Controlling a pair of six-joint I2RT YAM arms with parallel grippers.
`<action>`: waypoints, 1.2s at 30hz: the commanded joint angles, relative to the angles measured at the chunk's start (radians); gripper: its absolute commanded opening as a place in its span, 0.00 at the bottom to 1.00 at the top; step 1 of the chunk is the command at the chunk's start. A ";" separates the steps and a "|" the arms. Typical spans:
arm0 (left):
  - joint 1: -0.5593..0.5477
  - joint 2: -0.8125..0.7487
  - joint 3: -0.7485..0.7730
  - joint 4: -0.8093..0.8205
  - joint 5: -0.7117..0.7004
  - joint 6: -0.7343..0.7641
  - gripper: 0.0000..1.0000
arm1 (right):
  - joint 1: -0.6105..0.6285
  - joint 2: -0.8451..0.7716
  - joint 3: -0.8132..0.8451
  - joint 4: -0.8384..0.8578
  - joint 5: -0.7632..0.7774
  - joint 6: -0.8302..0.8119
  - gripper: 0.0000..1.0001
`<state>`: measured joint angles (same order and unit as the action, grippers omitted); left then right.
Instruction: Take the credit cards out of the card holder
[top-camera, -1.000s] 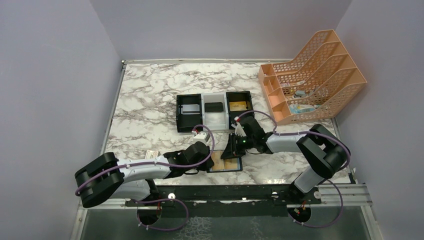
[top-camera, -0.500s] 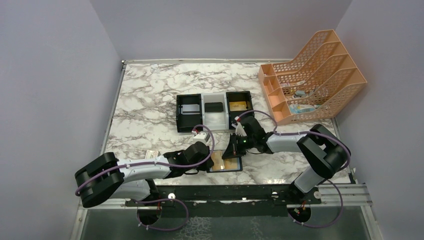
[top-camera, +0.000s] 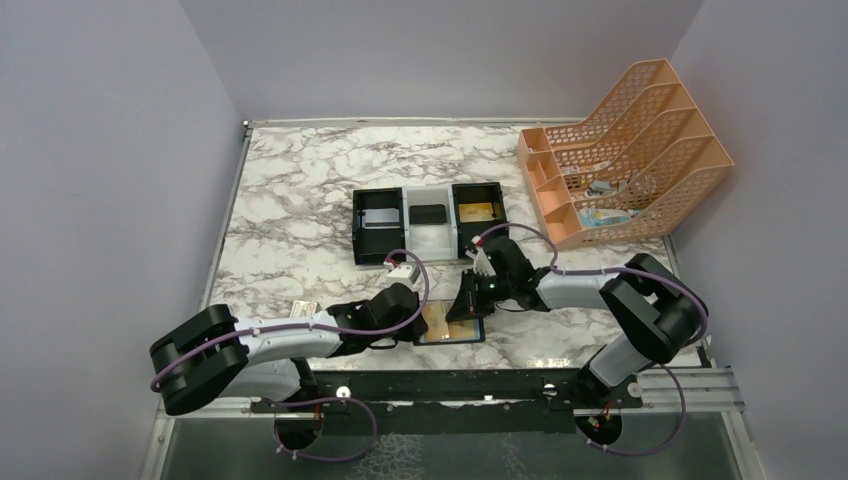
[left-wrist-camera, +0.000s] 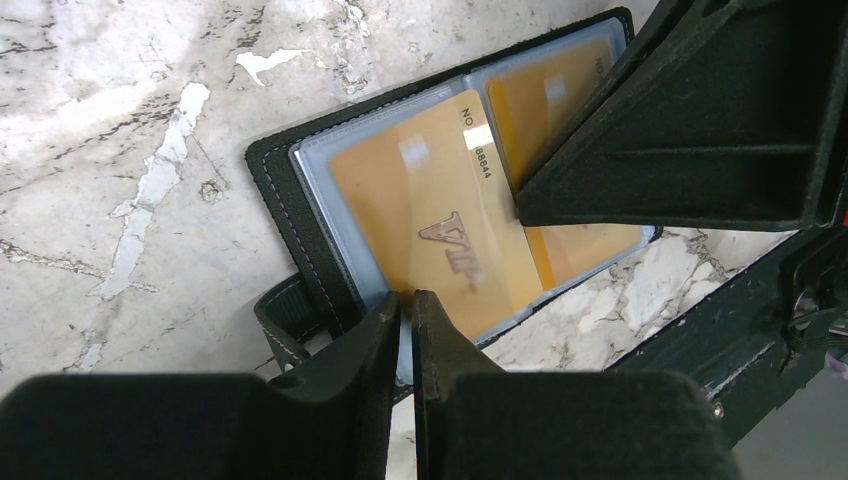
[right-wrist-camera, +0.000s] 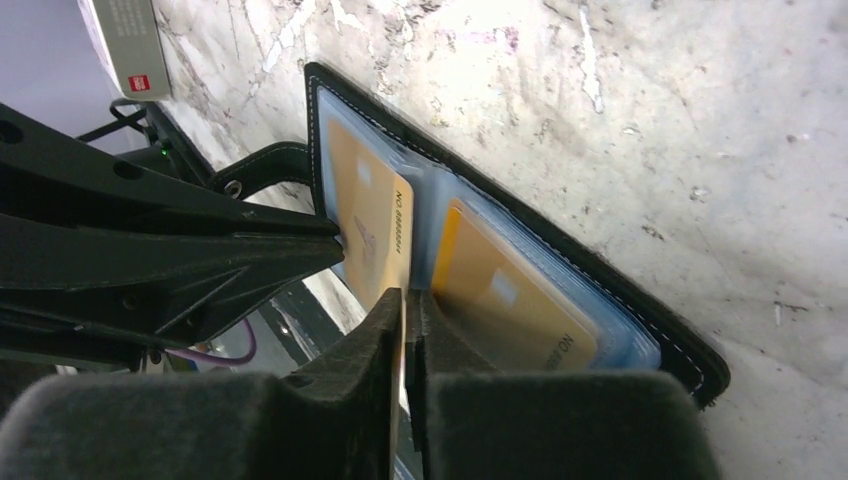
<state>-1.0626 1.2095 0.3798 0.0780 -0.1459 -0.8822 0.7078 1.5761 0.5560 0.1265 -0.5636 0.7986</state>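
Note:
The black card holder (top-camera: 452, 338) lies open on the marble near the front edge. In the left wrist view its black border (left-wrist-camera: 290, 210) frames two bluish pocket panels. My left gripper (left-wrist-camera: 408, 300) is shut on the near edge of the left panel. A gold credit card (right-wrist-camera: 372, 215) marked VIP sticks partly out of that pocket, and my right gripper (right-wrist-camera: 405, 298) is shut on its free edge. A second gold card (right-wrist-camera: 500, 295) sits inside the other pocket. In the top view the left gripper (top-camera: 408, 318) and right gripper (top-camera: 468, 303) meet over the holder.
A black-white-black tray (top-camera: 428, 222) stands mid-table with items in its compartments. An orange mesh file rack (top-camera: 620, 155) fills the back right. A small white box with a red mark (top-camera: 304, 309) lies beside the left arm. The table's black front rail (top-camera: 480, 385) runs just below the holder.
The right arm's elbow has eased slightly to the right. Both grippers and the card holder stay almost where they were.

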 joint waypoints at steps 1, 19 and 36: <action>-0.004 0.015 0.005 -0.021 -0.021 0.007 0.13 | 0.005 -0.004 0.000 -0.020 0.034 -0.006 0.14; -0.005 0.031 0.004 -0.001 -0.023 -0.004 0.12 | 0.005 0.053 0.013 0.032 -0.031 0.007 0.08; -0.005 0.026 -0.015 -0.002 -0.040 -0.020 0.11 | -0.015 -0.064 -0.003 -0.097 0.098 -0.054 0.04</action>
<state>-1.0626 1.2339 0.3882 0.0963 -0.1467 -0.8948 0.7002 1.5505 0.5686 0.0631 -0.5419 0.7559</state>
